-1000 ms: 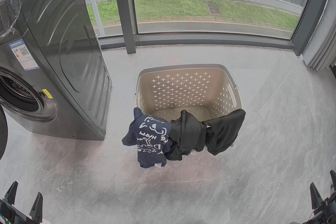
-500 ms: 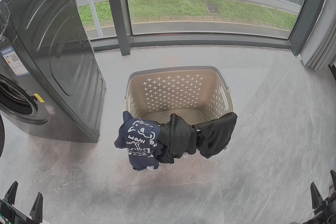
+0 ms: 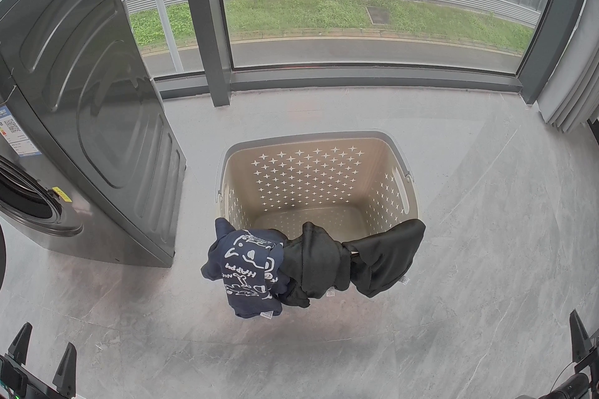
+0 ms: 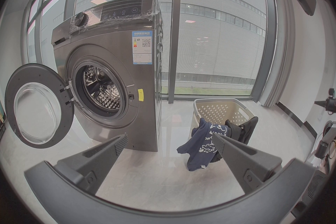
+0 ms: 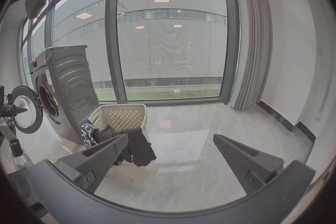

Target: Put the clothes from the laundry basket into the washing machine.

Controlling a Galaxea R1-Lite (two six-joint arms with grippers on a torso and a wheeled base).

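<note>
Camera shifted, perhaps three clothes [image 3: 315, 266] draping laundry basket [image 3: 312, 136]

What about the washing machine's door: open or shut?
Open: the door stands wide beside the washing machine, baring its steel drum.

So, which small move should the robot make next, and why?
Probably advance the open right gripper toward the right-hand black garment: it hangs over the laundry basket's near rim, on that arm's side, and the washing machine door stands open.
</note>
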